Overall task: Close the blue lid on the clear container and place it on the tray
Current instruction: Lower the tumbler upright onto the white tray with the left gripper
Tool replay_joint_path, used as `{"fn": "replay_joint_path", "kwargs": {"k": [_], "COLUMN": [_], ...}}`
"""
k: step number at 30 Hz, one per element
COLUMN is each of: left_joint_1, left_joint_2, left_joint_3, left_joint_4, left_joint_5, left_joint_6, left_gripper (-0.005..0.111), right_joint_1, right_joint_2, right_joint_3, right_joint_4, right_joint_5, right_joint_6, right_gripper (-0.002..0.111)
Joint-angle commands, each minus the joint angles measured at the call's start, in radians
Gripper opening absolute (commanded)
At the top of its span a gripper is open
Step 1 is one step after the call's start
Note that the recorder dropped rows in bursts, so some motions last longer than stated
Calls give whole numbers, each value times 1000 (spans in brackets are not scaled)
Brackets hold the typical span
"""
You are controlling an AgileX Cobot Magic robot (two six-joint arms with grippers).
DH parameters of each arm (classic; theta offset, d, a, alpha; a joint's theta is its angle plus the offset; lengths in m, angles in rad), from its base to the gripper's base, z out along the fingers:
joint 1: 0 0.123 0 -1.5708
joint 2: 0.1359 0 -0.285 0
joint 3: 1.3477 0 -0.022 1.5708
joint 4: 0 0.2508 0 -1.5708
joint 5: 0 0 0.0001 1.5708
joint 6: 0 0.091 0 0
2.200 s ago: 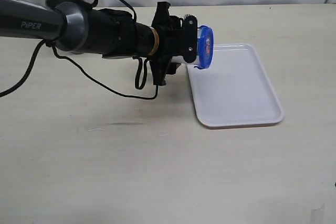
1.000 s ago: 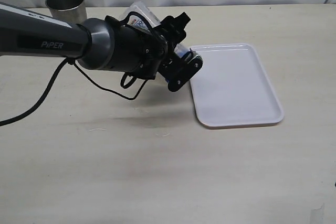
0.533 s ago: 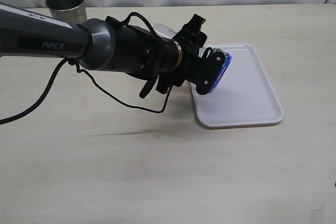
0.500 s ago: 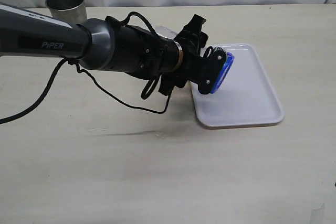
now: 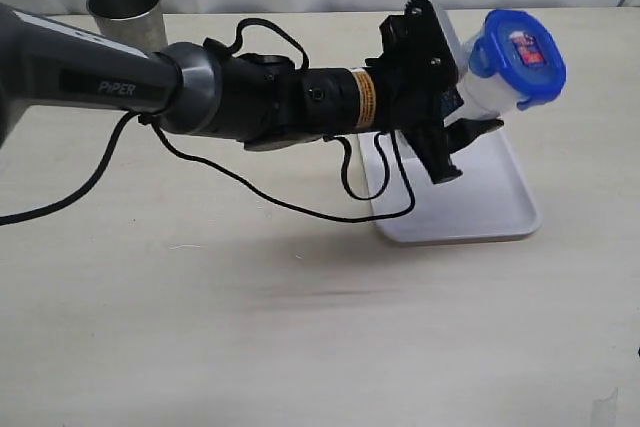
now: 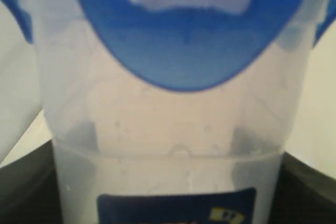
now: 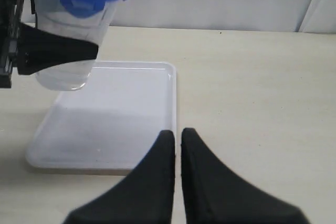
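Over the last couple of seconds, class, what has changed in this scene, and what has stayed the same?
The left gripper swung the clear container, with the blue lid on it, to the right. The lid dipped low over the tray, then rose, and it now tilts upward over the tray. The grip was kept throughout. The tray and the steel cup did not move.

bright even light, soft faint shadows, left wrist view badly out of focus
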Motion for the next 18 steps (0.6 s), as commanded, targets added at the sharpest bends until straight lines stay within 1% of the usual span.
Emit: {"fn": "replay_joint_path", "kwargs": {"k": [1,5,8,11,18], "left_joint_1": [6,6,6,6,9], "left_joint_2": [59,133,179,216,238], "left_joint_3": [-11,-11,-11,-11,-11], "left_joint_4": [-222,-283,-292,-305,-305], "left_joint_5": [-239,-438,-538,-569,-570], "left_joint_6": [-17,-93,-95,-95,-95], "left_gripper": [0,0,0,0,0], "right_joint_1": [-4,-4,-4,-4,-4], "right_joint_2": [-4,-4,-4,-4,-4], "right_joint_3": [2,2,2,2,2], "right_joint_4": [-1,-1,-1,-1,-1], "right_joint_5": [0,0,0,0,0], "right_joint_6": [1,1,1,1,1], "right_gripper": [5,5,5,5,5]}}
